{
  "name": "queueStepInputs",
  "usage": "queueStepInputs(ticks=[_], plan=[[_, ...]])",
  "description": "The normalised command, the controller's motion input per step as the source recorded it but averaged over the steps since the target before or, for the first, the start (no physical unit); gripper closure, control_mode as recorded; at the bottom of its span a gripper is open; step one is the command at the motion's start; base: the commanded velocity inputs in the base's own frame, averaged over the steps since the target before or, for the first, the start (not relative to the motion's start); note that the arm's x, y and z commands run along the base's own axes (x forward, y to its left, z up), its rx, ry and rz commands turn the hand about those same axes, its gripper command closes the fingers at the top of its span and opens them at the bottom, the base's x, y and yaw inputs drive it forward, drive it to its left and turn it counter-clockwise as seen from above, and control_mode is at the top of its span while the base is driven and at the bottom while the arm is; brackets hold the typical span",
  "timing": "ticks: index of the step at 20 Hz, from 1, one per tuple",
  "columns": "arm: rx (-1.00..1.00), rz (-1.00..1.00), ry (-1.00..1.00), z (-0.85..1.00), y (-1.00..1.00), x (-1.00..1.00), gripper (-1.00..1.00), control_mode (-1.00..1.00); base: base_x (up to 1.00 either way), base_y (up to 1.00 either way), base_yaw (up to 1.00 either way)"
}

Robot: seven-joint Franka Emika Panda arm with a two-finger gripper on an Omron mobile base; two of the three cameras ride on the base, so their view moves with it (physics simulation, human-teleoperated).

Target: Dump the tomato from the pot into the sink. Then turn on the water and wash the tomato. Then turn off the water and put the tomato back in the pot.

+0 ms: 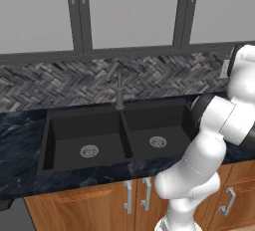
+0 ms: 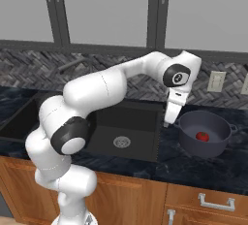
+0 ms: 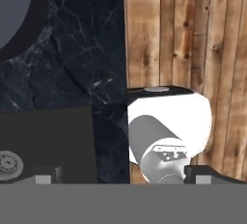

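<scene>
From the left base view, the sink [image 1: 107,138] sits sunk in the dark marbled worktop [image 1: 20,135], two basins split by a centre divider, each with a round silver drain. A slim grey faucet [image 1: 118,88] rises behind the divider, in front of the herringbone backsplash [image 1: 60,83]. Wooden cabinets [image 1: 99,205] with silver handles run below the worktop edge. The arm climbs from the lower right and bends across the right end of the sink, covering what lies beyond it.

From the right base view, the pot [image 2: 204,133] stands upright on the worktop just right of the sink, small loop handles at its rim. The tomato [image 2: 202,136] lies inside it on the bottom, near the middle. The arm arches over the sink, and the end effector [image 2: 169,120] hangs pointing down over the worktop strip between the sink's right edge and the pot's left rim, close to the pot but apart from it. I cannot tell from here whether its fingers are spread or together. Two wall outlets [image 2: 216,81] sit on the backsplash behind the pot.

In the hand view, the pot's rim curves through the upper left corner, with marbled worktop below it. A sink basin with part of a drain [image 3: 9,165] lies at the lower left. Wooden floor boards [image 3: 193,35] fill the right side. The two finger tips [image 3: 48,177] rise far apart at the bottom, so the end effector is spread wide and holds nothing.
</scene>
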Motion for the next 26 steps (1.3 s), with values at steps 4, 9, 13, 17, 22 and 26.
queueStepInputs(ticks=[4,9,13,17,22,26], plan=[[0.00,-0.17,0.00,-0.23,-0.09,0.00,-1.00,-1.00,0.00,0.00,0.00],[0.00,-0.13,-0.08,-0.27,-0.14,0.00,-1.00,-1.00,0.00,0.00,0.00],[0.00,-0.06,-0.02,-0.22,-0.17,0.00,-1.00,-1.00,0.00,0.00,0.00],[0.00,-0.01,0.00,-0.20,-0.16,0.00,-1.00,-1.00,0.00,0.00,0.00],[0.00,0.00,0.00,-0.10,-0.11,0.00,-1.00,-1.00,0.00,0.00,0.00],[0.00,0.00,0.00,-0.05,-0.10,0.02,-1.00,-1.00,0.00,0.00,0.00]])
